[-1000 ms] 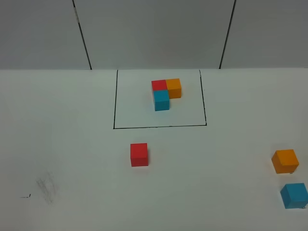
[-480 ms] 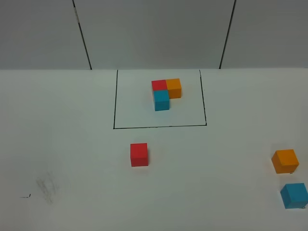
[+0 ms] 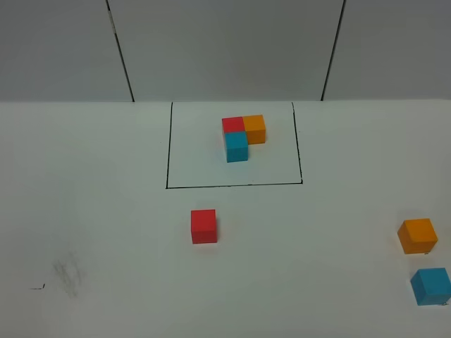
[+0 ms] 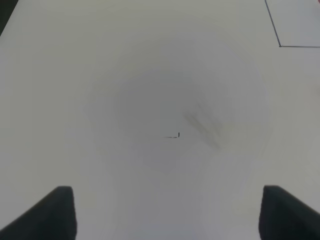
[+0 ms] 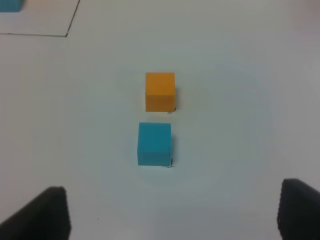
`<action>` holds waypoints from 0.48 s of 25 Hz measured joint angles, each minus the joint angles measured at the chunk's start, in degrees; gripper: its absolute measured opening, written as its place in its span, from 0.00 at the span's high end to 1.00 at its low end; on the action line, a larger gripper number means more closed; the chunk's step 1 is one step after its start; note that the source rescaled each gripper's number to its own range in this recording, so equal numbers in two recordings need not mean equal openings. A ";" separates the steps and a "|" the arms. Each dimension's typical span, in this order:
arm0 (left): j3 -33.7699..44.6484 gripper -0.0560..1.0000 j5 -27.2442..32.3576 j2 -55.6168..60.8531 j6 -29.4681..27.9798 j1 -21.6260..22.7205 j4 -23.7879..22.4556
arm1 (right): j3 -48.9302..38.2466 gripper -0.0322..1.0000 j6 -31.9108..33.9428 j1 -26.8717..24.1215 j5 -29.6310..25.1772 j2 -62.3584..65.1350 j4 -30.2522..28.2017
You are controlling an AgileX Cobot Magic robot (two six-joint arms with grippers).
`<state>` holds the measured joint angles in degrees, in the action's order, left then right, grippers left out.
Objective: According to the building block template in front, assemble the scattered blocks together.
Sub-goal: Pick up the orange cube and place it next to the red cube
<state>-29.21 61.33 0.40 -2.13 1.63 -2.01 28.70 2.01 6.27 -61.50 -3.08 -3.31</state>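
Note:
The building block template (image 3: 242,136) is a tight L of red, orange and light blue cubes inside a black outlined square (image 3: 232,186) at the back. Of the scattered blocks, the red block (image 3: 204,226) lies in front of the square. The orange block (image 3: 417,236) and the blue block (image 3: 430,286) sit close together at the far right. Neither arm shows in the exterior view. My right gripper (image 5: 172,212) hangs open above the table, short of the blue block (image 5: 154,144) and the orange block (image 5: 160,92) beyond it. My left gripper (image 4: 167,215) is open over bare table.
A grey smudge (image 3: 68,273) and a small black tick mark (image 3: 37,286) lie on the white table at the front left; the left wrist view shows the same smudge (image 4: 202,125). Grey wall panels stand behind the table.

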 joint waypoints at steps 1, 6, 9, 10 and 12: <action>0.00 0.14 0.00 0.00 0.00 0.00 0.00 | 0.00 0.28 0.00 0.00 0.00 0.00 0.00; 0.00 0.14 0.00 0.00 0.00 0.00 0.00 | 0.00 0.28 0.00 0.00 0.00 0.00 0.00; 0.00 0.14 0.00 0.00 -0.06 0.00 0.00 | 0.00 0.28 0.00 0.00 0.00 0.00 0.00; 0.00 0.14 0.00 0.00 -0.06 0.00 0.00 | 0.00 0.28 0.00 0.00 0.00 0.00 0.00; 0.00 0.14 0.00 0.00 -0.06 -0.06 0.00 | 0.00 0.28 0.00 0.00 0.00 0.00 0.00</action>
<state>-29.21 61.33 0.40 -2.19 1.57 -2.01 28.70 2.01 6.27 -61.50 -3.08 -3.31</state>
